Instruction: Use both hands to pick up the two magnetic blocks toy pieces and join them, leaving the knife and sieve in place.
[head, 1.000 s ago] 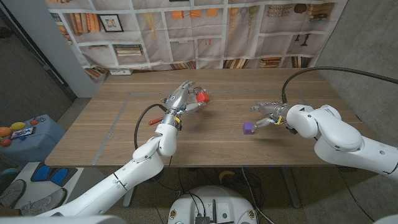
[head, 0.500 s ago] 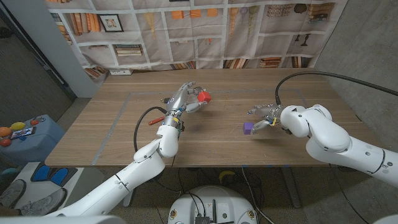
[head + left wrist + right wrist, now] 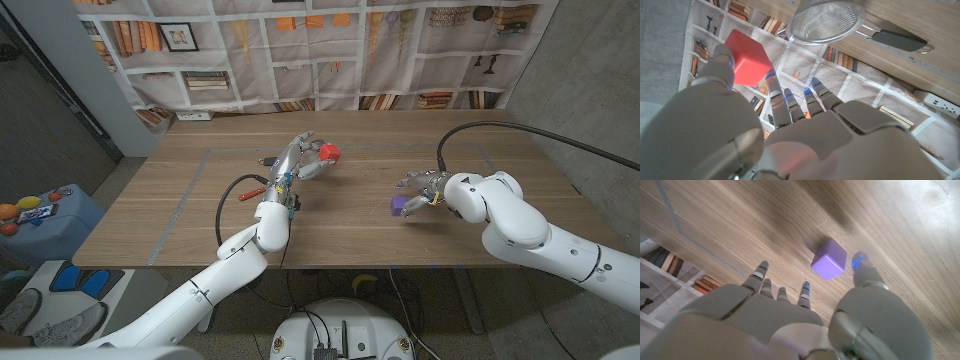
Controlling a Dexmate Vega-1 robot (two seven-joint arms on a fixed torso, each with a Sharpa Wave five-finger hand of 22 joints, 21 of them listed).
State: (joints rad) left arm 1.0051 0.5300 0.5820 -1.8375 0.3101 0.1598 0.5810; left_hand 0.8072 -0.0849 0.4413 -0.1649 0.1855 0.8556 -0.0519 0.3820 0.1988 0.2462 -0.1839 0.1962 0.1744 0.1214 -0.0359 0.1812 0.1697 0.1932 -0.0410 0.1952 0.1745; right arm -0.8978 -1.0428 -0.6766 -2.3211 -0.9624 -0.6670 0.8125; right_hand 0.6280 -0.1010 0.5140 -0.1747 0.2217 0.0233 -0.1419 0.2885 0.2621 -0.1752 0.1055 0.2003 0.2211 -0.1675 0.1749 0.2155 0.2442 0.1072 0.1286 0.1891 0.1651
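L hand (image 3: 303,160) holds the red magnetic cube block (image 3: 328,154) pinched in its fingertips, lifted above the wooden table (image 3: 180,210), approx 11 o'clock of table centre. L wrist view: thumb and finger clamp the cube, other fingers (image 3: 814,95) straight; round metal mesh sieve (image 3: 827,21) w/ dark handle lies on table beyond. R hand (image 3: 425,188) spread, nothing in it, fingers just beside the purple magnetic cube block (image 3: 399,205), which sits on table at approx 3 o'clock; contact can't be told. Red-handled knife (image 3: 251,193) lies at 9 o'clock, by L forearm.

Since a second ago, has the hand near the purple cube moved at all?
Yes. The right hand has moved down beside the purple cube, which stays put on the table.
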